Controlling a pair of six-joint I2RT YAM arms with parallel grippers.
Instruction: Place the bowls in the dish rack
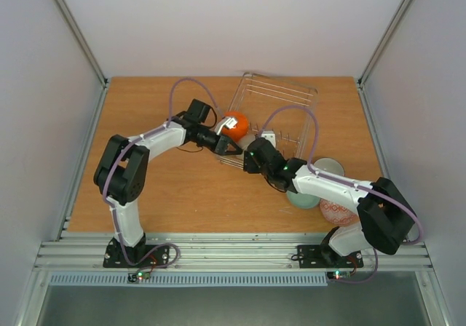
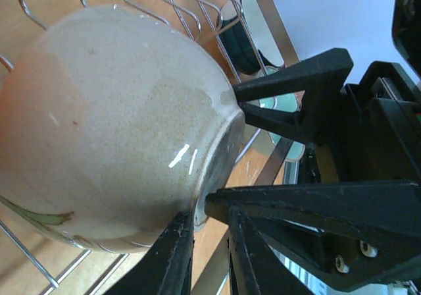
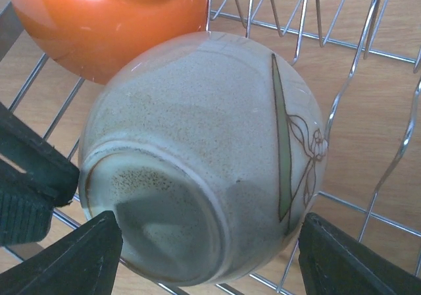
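A speckled white bowl (image 3: pixel 197 157) with a green leaf drawing lies on its side among the tines of the wire dish rack (image 1: pixel 291 93), foot toward my right wrist camera. My right gripper (image 3: pixel 207 255) is open, with one finger on each side of the bowl's lower body, close against it. The orange bowl (image 1: pixel 234 126) rests in the rack just behind the white one and also shows in the right wrist view (image 3: pixel 112 25). My left gripper (image 2: pixel 209 242) is nearly shut and holds nothing; its tips are at the white bowl's (image 2: pixel 112 124) foot. The top view hides most of this bowl.
A mint-green bowl (image 1: pixel 329 167) and a red-and-white patterned bowl (image 1: pixel 336 212) sit on the table under my right arm, near the front right. The rack's tines (image 3: pixel 368 58) rise to the right of the white bowl. The two grippers (image 1: pixel 240 150) nearly touch.
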